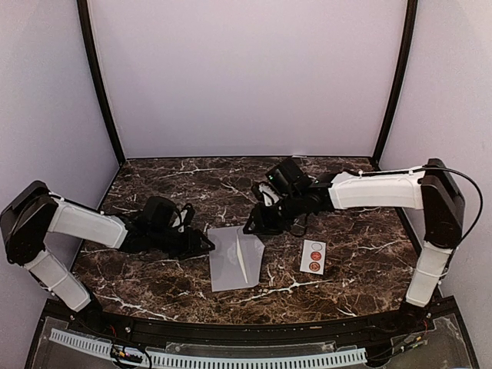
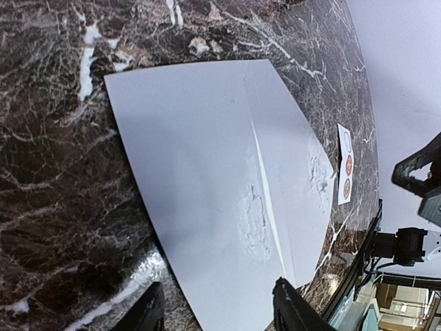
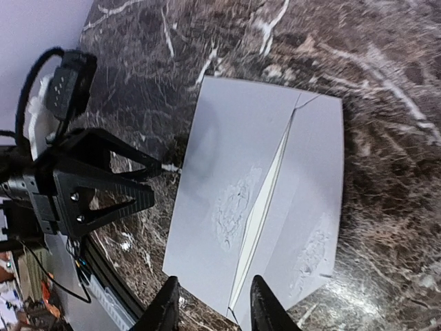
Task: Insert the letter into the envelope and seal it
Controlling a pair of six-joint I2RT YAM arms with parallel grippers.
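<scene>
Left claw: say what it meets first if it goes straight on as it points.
Likely the envelope, lying flat right ahead of the left claw; height is unclear, so it may skim over.

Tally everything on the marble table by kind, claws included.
Envelope: 1
Sticker strip: 1
Red round seals on the strip: 2
Claws: 2 (left claw, right claw)
Total: 6

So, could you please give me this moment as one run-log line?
envelope: flat on table, flap open | left fingers: open, beside it | right fingers: open, over it
</scene>
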